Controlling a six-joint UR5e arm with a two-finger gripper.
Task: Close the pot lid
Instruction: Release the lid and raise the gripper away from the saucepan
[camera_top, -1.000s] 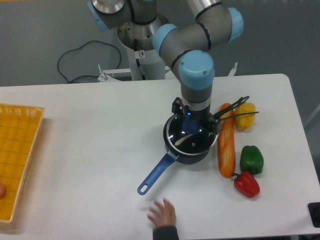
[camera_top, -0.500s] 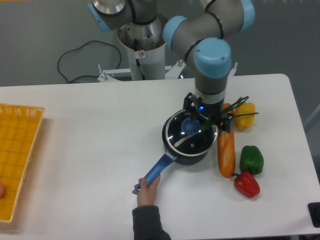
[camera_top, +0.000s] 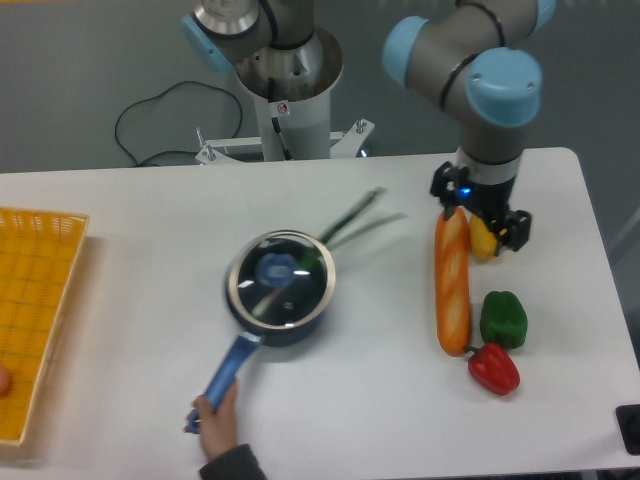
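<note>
The lid sits seated on the pot mid-desk, a person's hand gripping the handle, while the pincer, well apart above the vegetables, carries nothing; it is wide open.

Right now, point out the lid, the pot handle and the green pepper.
lid (camera_top: 281, 281), fixed camera, glass beside the knob
pot handle (camera_top: 228, 372), fixed camera, middle of the handle
green pepper (camera_top: 503, 319), fixed camera, centre of its body

We see the lid seated on the pot, whose handle a person's hand grips. Our end effector hangs well apart, above the yellow pepper beside the baguette on the table.
</note>
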